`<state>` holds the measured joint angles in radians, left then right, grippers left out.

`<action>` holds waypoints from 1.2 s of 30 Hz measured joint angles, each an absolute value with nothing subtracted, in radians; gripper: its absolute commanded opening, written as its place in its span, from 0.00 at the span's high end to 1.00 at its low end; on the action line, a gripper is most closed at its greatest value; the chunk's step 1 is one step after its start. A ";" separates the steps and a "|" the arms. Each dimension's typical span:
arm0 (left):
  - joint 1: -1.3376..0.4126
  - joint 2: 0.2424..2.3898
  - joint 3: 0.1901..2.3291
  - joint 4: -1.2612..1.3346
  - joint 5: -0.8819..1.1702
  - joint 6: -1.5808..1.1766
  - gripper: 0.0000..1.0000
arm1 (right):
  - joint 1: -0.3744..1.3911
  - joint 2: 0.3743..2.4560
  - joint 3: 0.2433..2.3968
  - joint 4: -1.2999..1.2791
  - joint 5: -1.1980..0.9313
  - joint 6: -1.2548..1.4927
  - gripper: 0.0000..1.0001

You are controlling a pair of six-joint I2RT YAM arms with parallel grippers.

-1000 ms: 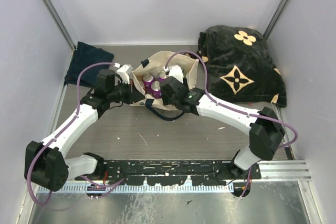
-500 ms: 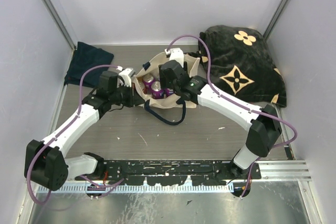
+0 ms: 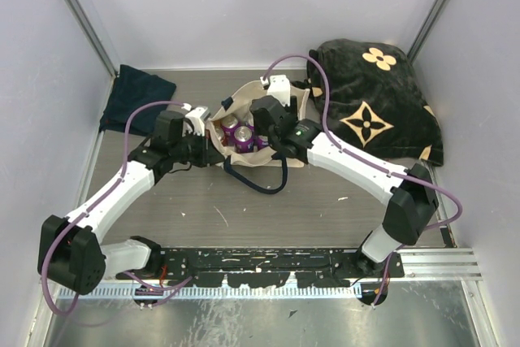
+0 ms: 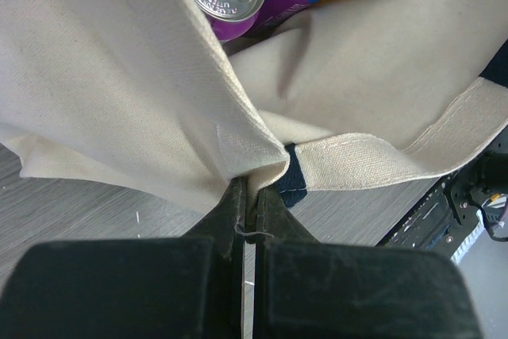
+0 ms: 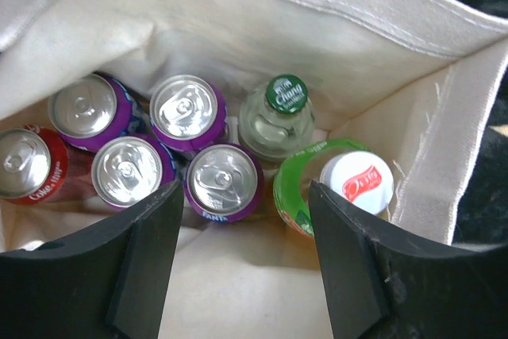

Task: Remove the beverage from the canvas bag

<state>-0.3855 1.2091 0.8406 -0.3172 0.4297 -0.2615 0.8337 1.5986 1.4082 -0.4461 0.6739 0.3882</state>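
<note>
The cream canvas bag (image 3: 244, 92) stands open at mid-table. In the right wrist view its inner wall (image 5: 262, 29) surrounds several purple Fanta cans, the nearest (image 5: 224, 180) just beyond the gap between my fingers. There is also a red cola can (image 5: 24, 164), a green-capped glass bottle (image 5: 284, 97) and a green-labelled bottle with a white cap (image 5: 355, 180). My right gripper (image 5: 246, 196) is open and empty over the bag's mouth (image 3: 264, 123). My left gripper (image 4: 252, 188) is shut on the bag's left rim (image 3: 213, 142), next to a navy handle end.
A black fabric bag with tan flowers (image 3: 374, 103) lies at the back right, close to the right arm. A small dark navy cloth (image 3: 134, 95) lies at the back left. The bag's navy handle (image 3: 260, 180) loops onto the table in front. Walls enclose three sides.
My right gripper has moved from the bag's near side up and back, over the open mouth. My left gripper has kept its hold on the rim.
</note>
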 measured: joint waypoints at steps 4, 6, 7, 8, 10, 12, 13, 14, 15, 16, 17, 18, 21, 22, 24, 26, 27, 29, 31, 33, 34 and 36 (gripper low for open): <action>-0.395 1.228 0.841 -0.310 0.430 -0.262 1.00 | 0.834 1.557 1.352 -0.439 0.672 0.395 0.31; -0.400 1.244 0.844 -0.305 0.432 -0.262 1.00 | 0.834 1.534 1.342 -0.438 0.667 0.393 0.31; -0.404 1.256 0.847 -0.302 0.434 -0.262 1.00 | 0.834 1.523 1.342 -0.438 0.663 0.391 0.32; -0.408 1.266 0.849 -0.300 0.435 -0.262 1.00 | 0.834 1.509 1.342 -0.437 0.659 0.388 0.32; -0.416 1.282 0.851 -0.299 0.436 -0.262 1.00 | 0.833 1.477 1.342 -0.440 0.651 0.383 0.33; -0.421 1.288 0.851 -0.300 0.436 -0.262 1.00 | 0.833 1.445 1.341 -0.444 0.649 0.379 0.33; -0.422 1.288 0.851 -0.300 0.435 -0.262 1.00 | 0.833 1.428 1.341 -0.447 0.650 0.377 0.33; -0.423 1.288 0.851 -0.300 0.435 -0.262 1.00 | 0.833 1.414 1.341 -0.448 0.653 0.377 0.33; -0.424 1.288 0.851 -0.300 0.435 -0.262 1.00 | 0.833 1.402 1.341 -0.450 0.658 0.376 0.33; -0.424 1.289 0.851 -0.300 0.435 -0.262 1.00 | 0.833 1.394 1.341 -0.450 0.666 0.373 0.33; -0.425 1.291 0.852 -0.300 0.435 -0.262 1.00 | 0.833 1.391 1.341 -0.450 0.673 0.371 0.32; -0.427 1.294 0.854 -0.300 0.436 -0.262 1.00 | 0.833 1.391 1.341 -0.450 0.679 0.368 0.33; -0.430 1.306 0.862 -0.302 0.436 -0.262 1.00 | 0.833 1.404 1.341 -0.449 0.680 0.349 0.33; -0.430 1.309 0.864 -0.304 0.435 -0.261 1.00 | 0.832 1.411 1.341 -0.446 0.680 0.342 0.33; -0.433 1.313 0.868 -0.306 0.435 -0.260 1.00 | 0.832 1.428 1.343 -0.437 0.680 0.324 0.32; -0.435 1.314 0.869 -0.308 0.435 -0.260 1.00 | 0.831 1.449 1.355 -0.425 0.682 0.300 0.32; -0.435 1.314 0.869 -0.308 0.435 -0.259 1.00 | 0.832 1.458 1.362 -0.419 0.682 0.289 0.32; -0.436 1.314 0.869 -0.308 0.435 -0.259 1.00 | 0.831 1.483 1.377 -0.401 0.683 0.259 0.32; -0.437 1.314 0.869 -0.308 0.435 -0.259 1.00 | 0.831 1.509 1.387 -0.384 0.686 0.229 0.32; -0.439 1.317 0.870 -0.308 0.435 -0.259 1.00 | 0.830 1.531 1.398 -0.372 0.690 0.202 0.32; -0.441 1.319 0.870 -0.308 0.435 -0.259 1.00 | 0.829 1.541 1.406 -0.366 0.691 0.188 0.32; -0.443 1.321 0.870 -0.308 0.434 -0.259 1.00 | 0.827 1.554 1.419 -0.350 0.691 0.166 0.32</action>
<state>-0.4435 1.3212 0.8703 -0.3080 0.4343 -0.2588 0.8268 1.5539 1.4193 -0.3504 0.6907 0.1658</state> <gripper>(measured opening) 0.030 0.681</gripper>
